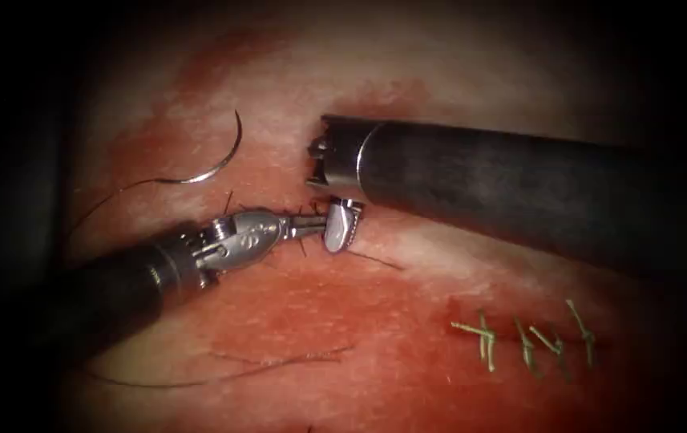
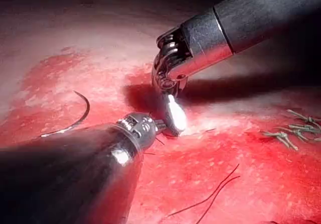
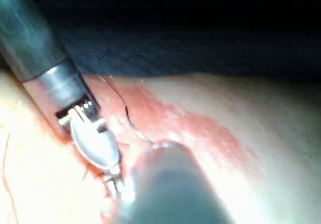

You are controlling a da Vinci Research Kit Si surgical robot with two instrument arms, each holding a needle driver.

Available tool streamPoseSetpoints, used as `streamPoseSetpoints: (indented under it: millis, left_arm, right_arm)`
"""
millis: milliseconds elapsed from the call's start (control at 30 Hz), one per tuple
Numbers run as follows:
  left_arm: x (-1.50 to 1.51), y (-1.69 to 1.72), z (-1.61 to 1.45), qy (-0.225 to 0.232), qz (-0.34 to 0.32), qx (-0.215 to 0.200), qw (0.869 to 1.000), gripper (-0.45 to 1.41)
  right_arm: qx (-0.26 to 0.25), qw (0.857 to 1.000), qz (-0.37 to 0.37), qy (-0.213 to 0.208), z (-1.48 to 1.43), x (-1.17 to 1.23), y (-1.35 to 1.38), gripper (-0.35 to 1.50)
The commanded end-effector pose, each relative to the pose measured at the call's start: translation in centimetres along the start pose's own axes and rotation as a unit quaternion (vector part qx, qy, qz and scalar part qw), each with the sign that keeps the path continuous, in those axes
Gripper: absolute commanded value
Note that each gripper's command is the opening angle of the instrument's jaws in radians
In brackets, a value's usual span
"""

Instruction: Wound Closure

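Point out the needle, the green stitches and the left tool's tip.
needle (image 1: 227, 160), endoscope view: middle of its curve, lying free on the tissue.
green stitches (image 1: 526, 341), endoscope view: one knot in the row.
left tool (image 1: 321, 226), endoscope view: its jaw tips, by the right tool's.

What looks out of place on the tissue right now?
The needle lies loose on the tissue, up left of both tools, held by neither. The left tool and right tool meet at a dark thread knot instead.

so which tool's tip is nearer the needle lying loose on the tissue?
Left, narrowly. The needle lies free, held by neither tool. The left tool is below and right of it; the right tool meets it there, just farther right.
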Motion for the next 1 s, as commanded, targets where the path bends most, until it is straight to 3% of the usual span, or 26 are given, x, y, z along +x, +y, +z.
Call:
streamPoseSetpoints:
  millis: [33,333,733,767,800,833,867,1000]
  left_arm:
    - [0.0,-0.03,0.08,-0.001,0.001,0.0,1.0,-0.45]
    - [0.02,0.0,0.12,-0.005,0.0,-0.001,1.0,-0.45]
    - [0.01,0.02,0.11,-0.007,-0.002,-0.003,1.0,-0.45]
    - [0.01,0.03,0.1,-0.007,-0.002,-0.003,1.0,-0.45]
    - [0.01,0.03,0.1,-0.007,-0.002,-0.003,1.0,-0.45]
    - [0.01,0.03,0.09,-0.007,-0.001,-0.003,1.0,-0.45]
    - [0.01,0.04,0.08,-0.007,-0.001,-0.004,1.0,-0.45]
    - [-0.02,0.04,0.01,-0.006,-0.003,-0.006,1.0,-0.45]
  right_arm:
    - [-0.006,1.0,-0.006,-0.004,-0.02,0.08,0.01,0.64]
    - [-0.017,1.0,-0.011,-0.012,-0.02,0.04,0.06,0.64]
    - [-0.019,0.999,-0.009,-0.03,0.45,0.08,0.04,0.59]
    - [-0.022,0.999,-0.009,-0.033,0.48,0.09,0.06,0.25]
    - [-0.022,0.999,-0.009,-0.033,0.48,0.09,0.06,0.25]
    - [-0.025,0.999,-0.012,-0.037,0.49,0.09,0.07,-0.1]
    - [-0.028,0.999,-0.014,-0.039,0.49,0.09,0.07,-0.32]
    - [-0.039,0.998,0.02,-0.047,0.36,0.12,0.09,-0.35]
